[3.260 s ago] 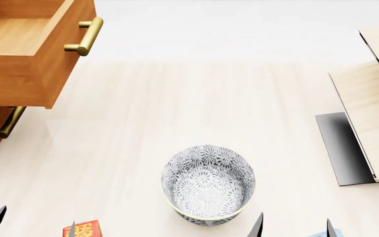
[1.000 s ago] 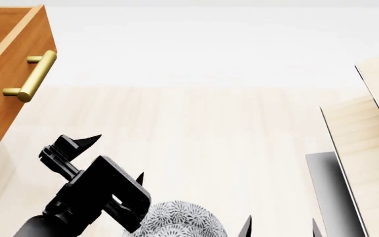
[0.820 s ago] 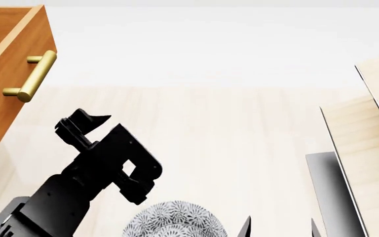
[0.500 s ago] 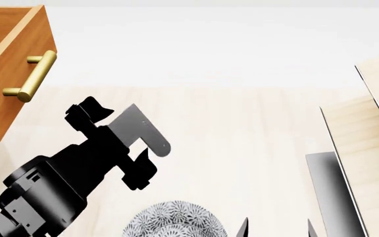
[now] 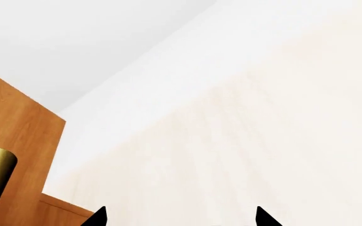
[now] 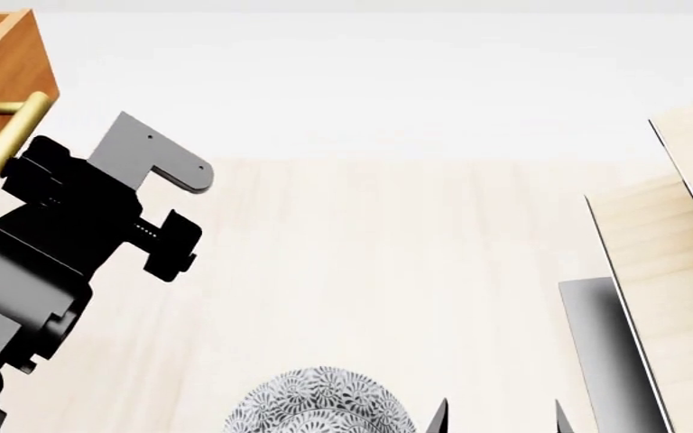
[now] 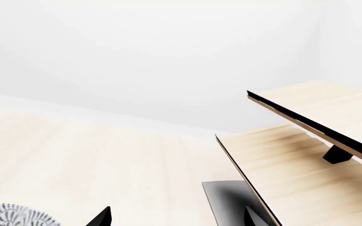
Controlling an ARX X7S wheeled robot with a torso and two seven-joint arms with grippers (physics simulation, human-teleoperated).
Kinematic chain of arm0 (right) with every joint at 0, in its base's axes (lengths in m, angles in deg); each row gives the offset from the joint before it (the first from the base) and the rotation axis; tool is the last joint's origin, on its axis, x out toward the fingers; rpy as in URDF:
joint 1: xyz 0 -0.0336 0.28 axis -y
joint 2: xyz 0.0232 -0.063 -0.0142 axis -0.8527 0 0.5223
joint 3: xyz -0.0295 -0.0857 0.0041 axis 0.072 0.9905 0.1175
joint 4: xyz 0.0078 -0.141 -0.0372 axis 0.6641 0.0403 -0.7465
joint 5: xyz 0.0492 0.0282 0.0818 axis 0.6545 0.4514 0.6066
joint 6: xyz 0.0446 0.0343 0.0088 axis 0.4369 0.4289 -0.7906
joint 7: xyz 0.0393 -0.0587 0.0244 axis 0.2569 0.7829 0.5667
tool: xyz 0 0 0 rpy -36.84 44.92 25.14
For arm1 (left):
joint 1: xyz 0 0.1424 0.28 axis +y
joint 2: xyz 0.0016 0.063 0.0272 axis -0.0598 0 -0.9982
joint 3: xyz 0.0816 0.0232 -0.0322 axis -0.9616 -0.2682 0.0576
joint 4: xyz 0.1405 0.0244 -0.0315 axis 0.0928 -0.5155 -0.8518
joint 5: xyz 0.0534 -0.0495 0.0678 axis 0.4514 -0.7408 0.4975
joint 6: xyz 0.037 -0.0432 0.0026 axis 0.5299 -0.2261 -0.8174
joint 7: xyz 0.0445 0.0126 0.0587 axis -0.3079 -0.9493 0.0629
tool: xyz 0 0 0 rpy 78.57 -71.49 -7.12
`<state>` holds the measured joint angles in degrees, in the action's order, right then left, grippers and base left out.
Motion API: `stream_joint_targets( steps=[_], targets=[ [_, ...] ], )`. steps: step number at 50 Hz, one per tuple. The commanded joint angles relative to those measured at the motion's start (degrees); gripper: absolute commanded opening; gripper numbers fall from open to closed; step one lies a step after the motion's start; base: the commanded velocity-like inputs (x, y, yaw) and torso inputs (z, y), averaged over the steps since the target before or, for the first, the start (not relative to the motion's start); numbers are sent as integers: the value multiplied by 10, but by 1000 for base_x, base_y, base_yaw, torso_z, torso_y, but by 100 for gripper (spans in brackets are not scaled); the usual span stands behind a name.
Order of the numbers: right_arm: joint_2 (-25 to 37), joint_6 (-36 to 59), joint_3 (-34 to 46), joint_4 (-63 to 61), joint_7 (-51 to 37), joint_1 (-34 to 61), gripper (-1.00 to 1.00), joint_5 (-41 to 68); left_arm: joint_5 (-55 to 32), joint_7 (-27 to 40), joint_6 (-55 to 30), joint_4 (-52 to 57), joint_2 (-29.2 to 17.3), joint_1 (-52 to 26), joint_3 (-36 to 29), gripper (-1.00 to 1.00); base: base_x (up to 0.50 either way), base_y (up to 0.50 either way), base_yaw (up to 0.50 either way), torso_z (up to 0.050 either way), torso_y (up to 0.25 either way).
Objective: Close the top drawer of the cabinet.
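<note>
Top drawer (image 6: 4, 63): an orange-brown wooden box at the far left edge of the head view, high in the frame. Only its front corner shows. It stands pulled out from the cabinet (image 5: 58, 213), whose lower wood face appears in the left wrist view beneath the drawer front.

Drawer handle (image 6: 7, 137): a brass cylindrical bar on the drawer's flat front, running along its face. In the left wrist view its round end looms large and close.

Left tool (image 5: 177, 217): raised at the left of the head view, just beside the brass handle, on a black arm with a grey plate near the wrist. In the left wrist view its two black tips stand well apart with nothing between them, so it is open. Whether it touches the drawer front cannot be told.

Bench (image 6: 383, 271): a pale light-wood surface filling the middle of the view.

Bowl (image 6: 318, 410): grey-and-white floral pattern, at the bottom centre of the head view, only its rim showing.

Right tool (image 6: 497, 419): two black tips low in the head view, right of the bowl, spread apart and holding nothing.

Rack (image 6: 678, 271): pale slanted wooden panels on a dark base, at the far right.
</note>
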<state>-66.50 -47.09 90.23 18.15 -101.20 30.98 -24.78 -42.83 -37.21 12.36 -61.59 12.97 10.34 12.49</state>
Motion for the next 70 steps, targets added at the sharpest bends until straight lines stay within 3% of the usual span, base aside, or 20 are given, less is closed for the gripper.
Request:
stream_joint_targets(
  steps=[1, 35, 41, 54, 63, 70],
  targets=[
    [1, 3, 3, 5, -1, 5, 100, 1, 82, -7, -18, -15, -25, -25, 107, 100, 0, 0, 0, 0, 0],
    [2, 10, 11, 13, -10, 18, 100, 3, 97, 25, -38, -13, -154, -64, 232, 100, 0, 0, 0, 0, 0],
    [3, 9, 12, 14, -10, 18, 100, 4, 78, 44, -153, 167, -211, -7, 260, 100, 0, 0, 0, 0, 0],
    [7, 9, 13, 14, -12, 19, 100, 5, 31, 74, -291, 402, -300, 79, 344, 100, 0, 0, 0, 0, 1],
    [7, 14, 14, 20, -14, 24, 100, 7, 12, 95, -350, 500, -350, 131, 399, 100, 0, 0, 0, 0, 1],
    [6, 20, 14, 26, -13, 35, 100, 9, 7, 99, -365, 525, -361, 144, 414, 100, 0, 0, 0, 0, 2]
  ],
)
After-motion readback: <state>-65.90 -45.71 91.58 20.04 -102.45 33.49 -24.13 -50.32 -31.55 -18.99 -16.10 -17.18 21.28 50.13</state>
